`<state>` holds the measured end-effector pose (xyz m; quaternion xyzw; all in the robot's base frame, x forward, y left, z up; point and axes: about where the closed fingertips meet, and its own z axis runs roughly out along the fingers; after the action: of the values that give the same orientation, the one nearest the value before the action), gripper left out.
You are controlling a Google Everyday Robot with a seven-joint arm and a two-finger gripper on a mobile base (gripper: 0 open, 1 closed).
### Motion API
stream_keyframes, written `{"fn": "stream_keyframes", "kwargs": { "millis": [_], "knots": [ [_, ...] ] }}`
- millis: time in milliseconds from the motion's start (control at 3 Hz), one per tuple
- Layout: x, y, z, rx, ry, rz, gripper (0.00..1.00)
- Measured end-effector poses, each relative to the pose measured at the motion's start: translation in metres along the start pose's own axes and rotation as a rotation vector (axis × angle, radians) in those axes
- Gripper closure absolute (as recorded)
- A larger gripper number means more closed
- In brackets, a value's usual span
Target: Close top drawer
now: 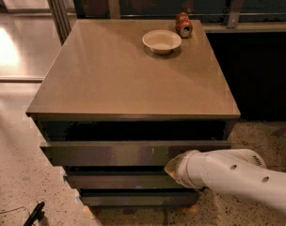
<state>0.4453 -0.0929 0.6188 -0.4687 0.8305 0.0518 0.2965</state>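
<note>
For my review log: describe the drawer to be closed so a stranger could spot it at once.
Find the tan-topped cabinet; under its top sits the top drawer, a wide grey front pulled out. Unlike the two lower drawer fronts, it juts furthest forward, and the gripper is at its right end.
</note>
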Motion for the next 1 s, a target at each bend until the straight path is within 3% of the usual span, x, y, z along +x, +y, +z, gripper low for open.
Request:
{"fn": "stream_keyframes", "kwargs": {
  "millis": [333,667,1000],
  "knots": [
    [-0.0034,-0.0067,0.0069,-0.010,0.003,0.007,0.97],
    [-0.0034,-0.0067,0.0069,-0.010,0.003,0.007,0.66],
    [-0.0034,-0.0067,0.0069,-0.010,0.003,0.007,0.43]
  ]
}}
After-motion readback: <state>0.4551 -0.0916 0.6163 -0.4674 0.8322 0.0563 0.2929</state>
